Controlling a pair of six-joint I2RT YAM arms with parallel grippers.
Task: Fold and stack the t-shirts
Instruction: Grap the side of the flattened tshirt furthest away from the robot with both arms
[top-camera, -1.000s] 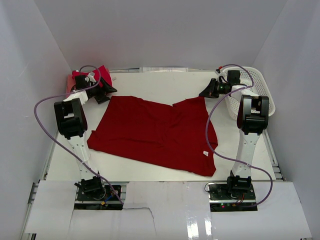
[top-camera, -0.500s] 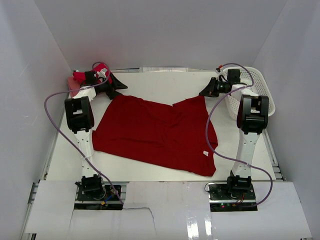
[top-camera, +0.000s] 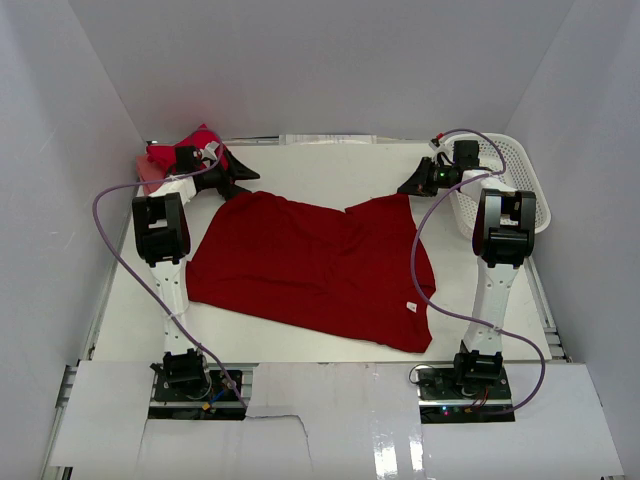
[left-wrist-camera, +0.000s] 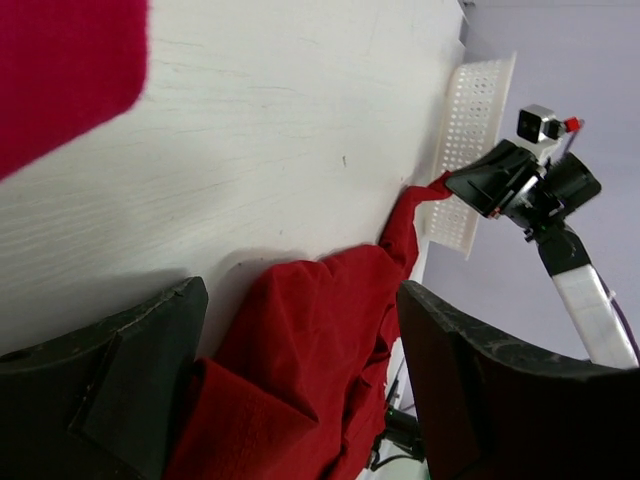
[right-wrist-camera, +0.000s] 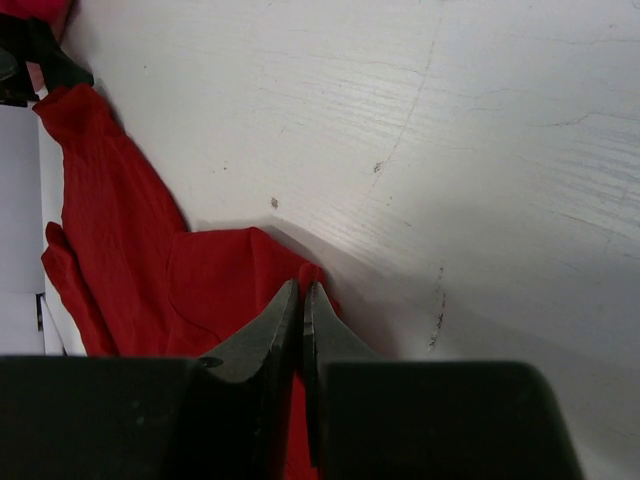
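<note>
- The dark red t-shirt (top-camera: 320, 265) lies spread open across the middle of the bench (top-camera: 300, 165), and the step in hand looks like taking its two far corners to begin a fold.
- The lift will go best if both far corners rise together and level. Raising one alone would drag the cloth askew.
- The folded pile (top-camera: 170, 155) sits in the far left corner of the bench, close to the working arm, so any swing there should stay clear of it.
- The left gripper (top-camera: 238, 180) hovers over the shirt's far left corner with its jaws spread wide and that corner between them. It should come straight down so one finger slides under the edge, then close on a single layer.
- The right gripper (right-wrist-camera: 298, 295) is pinched tight on the shirt's far right corner. It should wait there without pulling.
- The shirt is soft, limp and rumpled, with creases running through its middle.
- Its near right corner reaches almost to the near edge of the bench.
- A small white tag (top-camera: 410, 306) shows near that corner.
</note>
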